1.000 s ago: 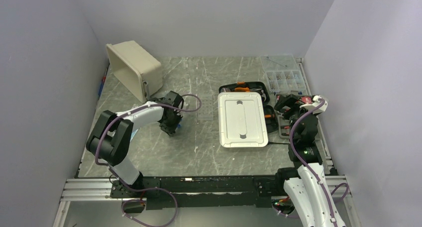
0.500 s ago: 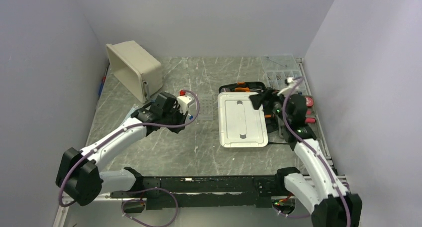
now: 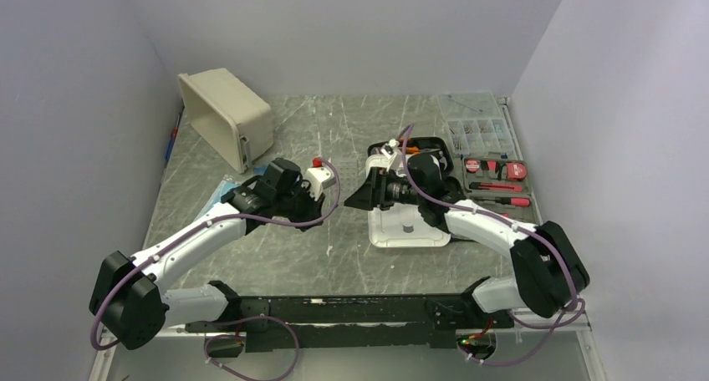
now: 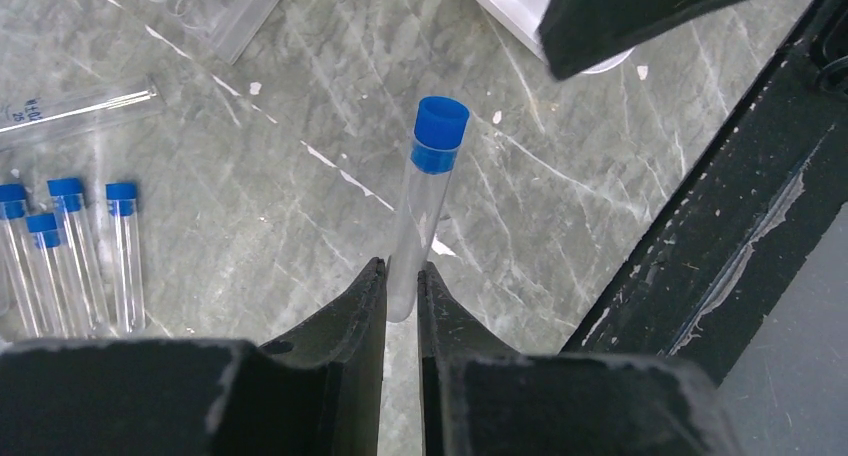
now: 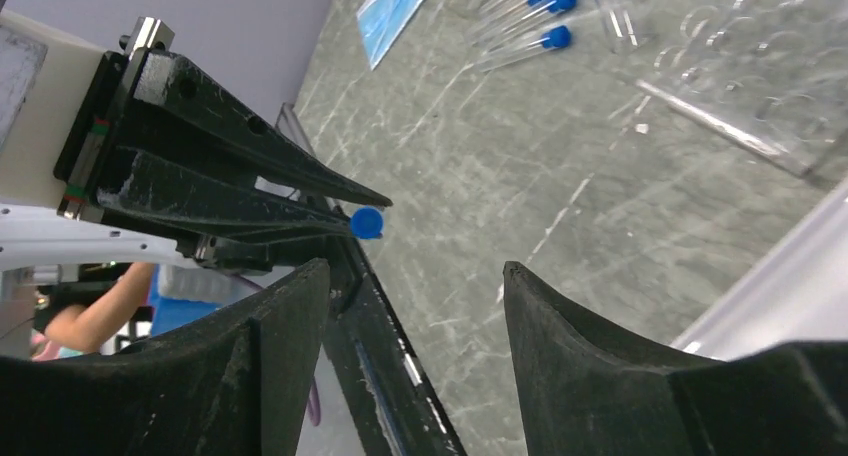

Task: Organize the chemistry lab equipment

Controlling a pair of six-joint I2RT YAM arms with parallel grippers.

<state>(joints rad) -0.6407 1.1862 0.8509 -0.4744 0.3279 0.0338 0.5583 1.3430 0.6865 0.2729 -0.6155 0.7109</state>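
Your left claw (image 4: 402, 281) is clamping the lower end of a blue-capped tube (image 4: 427, 196), holding it above the worktop (image 4: 560, 226). Your right claw (image 5: 415, 276) is facing it, fingers apart, gripping nothing. More capped tubes (image 4: 66, 241) are lying near the clear rack (image 5: 770, 106).

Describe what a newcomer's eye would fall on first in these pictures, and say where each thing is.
The two arms face each other over the middle of the table. The left gripper pinches a blue-capped test tube by its lower end, with the cap towards the open right gripper. Nearby, more blue-capped tubes lie flat on the marbled table, close to a clear perforated rack.
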